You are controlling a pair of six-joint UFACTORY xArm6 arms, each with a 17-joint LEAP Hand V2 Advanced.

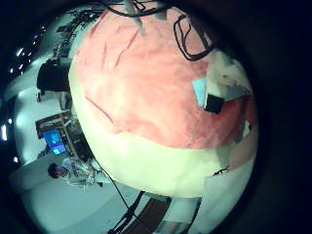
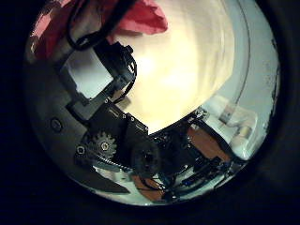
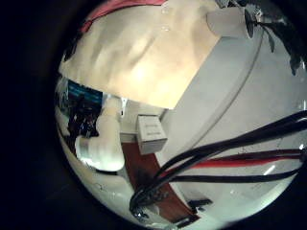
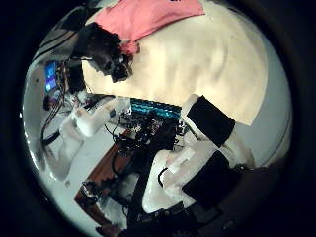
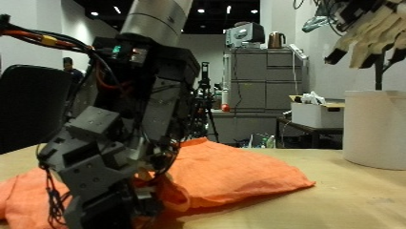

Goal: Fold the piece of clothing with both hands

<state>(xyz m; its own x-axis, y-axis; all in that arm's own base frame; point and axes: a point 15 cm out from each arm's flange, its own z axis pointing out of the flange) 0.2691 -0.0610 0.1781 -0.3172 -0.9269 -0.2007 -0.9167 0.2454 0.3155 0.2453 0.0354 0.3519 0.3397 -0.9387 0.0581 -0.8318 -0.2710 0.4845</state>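
Presently on record:
- Table (image 5: 333,202): tan top, on which everything below is set.
- Piece of clothing (image 5: 241,167): orange, spread flat on the table and rumpled at the near edge.
- Left hand (image 5: 111,176): lowered onto the garment's near edge, fingers down among the folds; whether cloth is gripped cannot be told.
- White container (image 5: 375,129): stood upright on the table, well apart from the garment.
- Right hand (image 5: 368,38): raised high above the container, fingers loosely hung, nothing held.

matt orange cloth garment (image 5: 215,176), smooth table (image 5: 343,196)
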